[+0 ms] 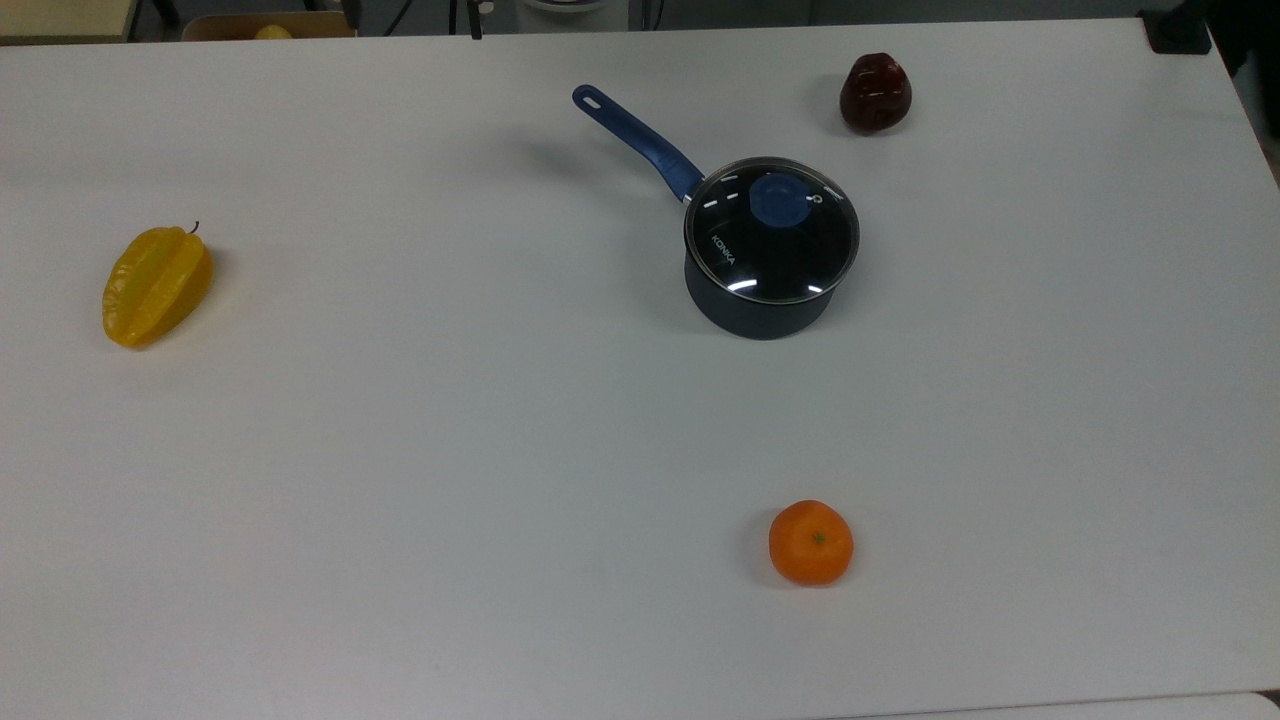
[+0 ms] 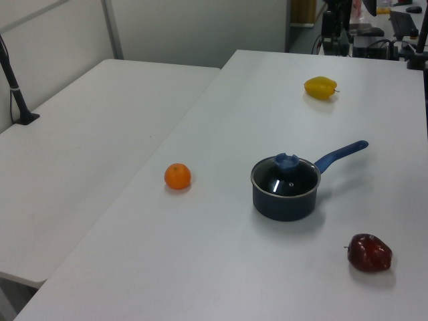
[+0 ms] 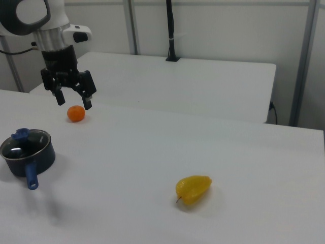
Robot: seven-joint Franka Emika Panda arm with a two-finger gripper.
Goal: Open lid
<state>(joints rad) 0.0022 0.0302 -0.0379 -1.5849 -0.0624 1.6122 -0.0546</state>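
The round glass lid (image 1: 772, 232) with a metal rim, blue centre knob (image 1: 781, 200) and white "KONKA" print rests flat on the dark saucepan (image 1: 757, 308), whose blue handle (image 1: 635, 137) points toward the top view's upper left. The lid (image 2: 286, 176) and the pan also show in the left view, and the lid (image 3: 22, 142) sits at the right view's left edge. My gripper (image 3: 74, 101) hangs open high above the table in the right view, up and to the right of the pan, with nothing between its fingers.
An orange (image 1: 811, 542) lies near the table's front in the top view, a yellow starfruit (image 1: 156, 285) at the top view's left, and a dark red apple (image 1: 875, 93) behind the pan. A second white table (image 2: 80, 154) adjoins in the left view.
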